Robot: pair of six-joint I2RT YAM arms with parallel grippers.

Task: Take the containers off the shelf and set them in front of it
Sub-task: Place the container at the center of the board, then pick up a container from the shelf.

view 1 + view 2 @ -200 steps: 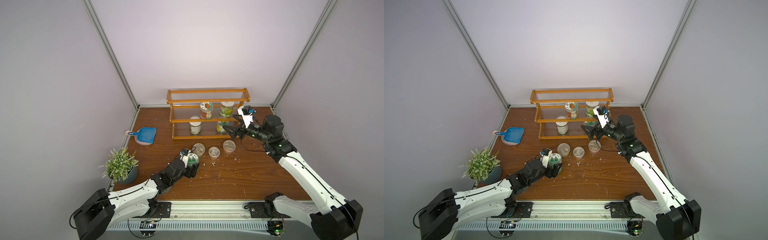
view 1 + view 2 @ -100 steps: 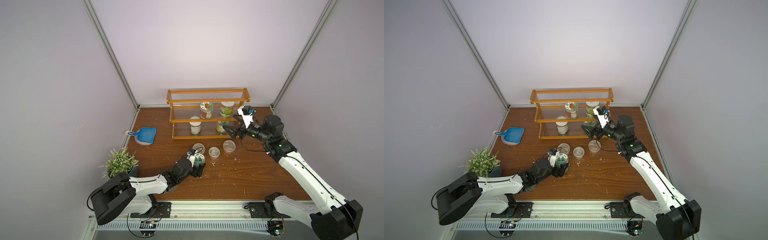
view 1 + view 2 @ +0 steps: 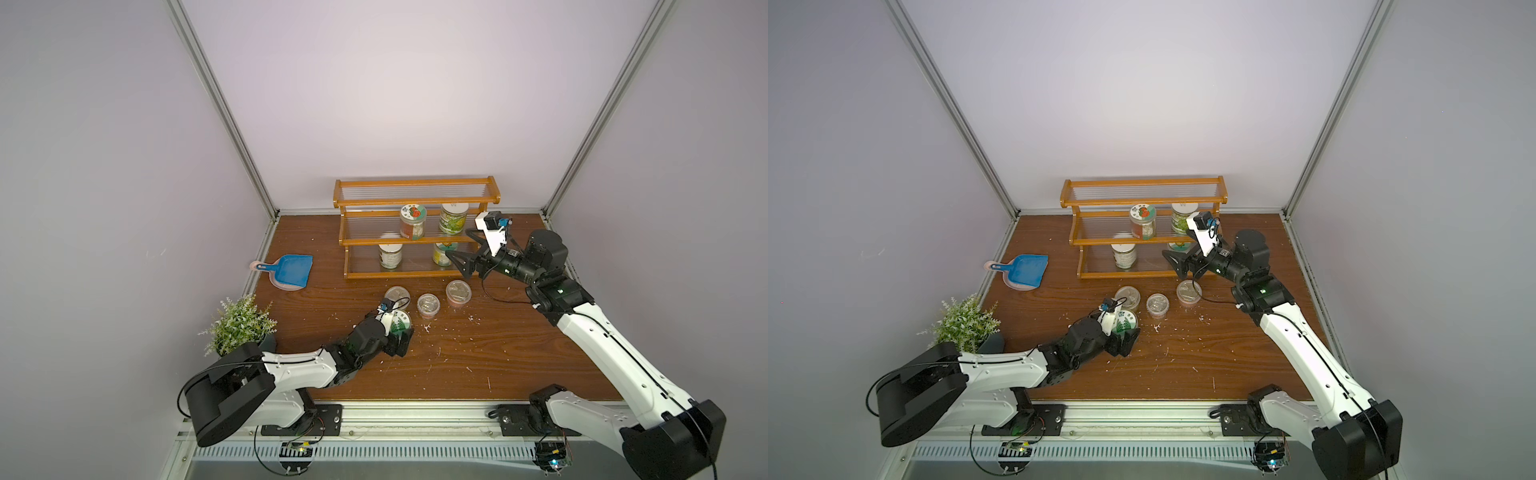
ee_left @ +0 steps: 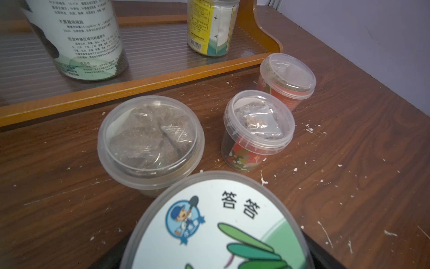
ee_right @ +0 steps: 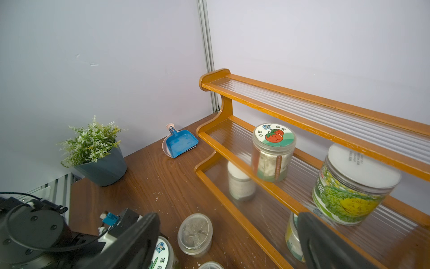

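Straddles the leaf-lidded jar point(image 3: 400, 326) with the left gripper point(image 3: 397, 334) in front of the shelf point(image 3: 415, 202), beside three short cups point(image 3: 428, 305); cannot tell whether clamped or released. Holds the right gripper point(image 3: 456, 262) spread level with the shelf's upper tier.

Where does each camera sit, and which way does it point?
Top views: high above the table's front, looking down; both arms show.
Left wrist: on the left arm, facing three cups and the shelf; a dark finger edge shows.
Right wrist: on the right arm, facing along the shelf; two fingers show.
Shared: the leaf-lidded jar.
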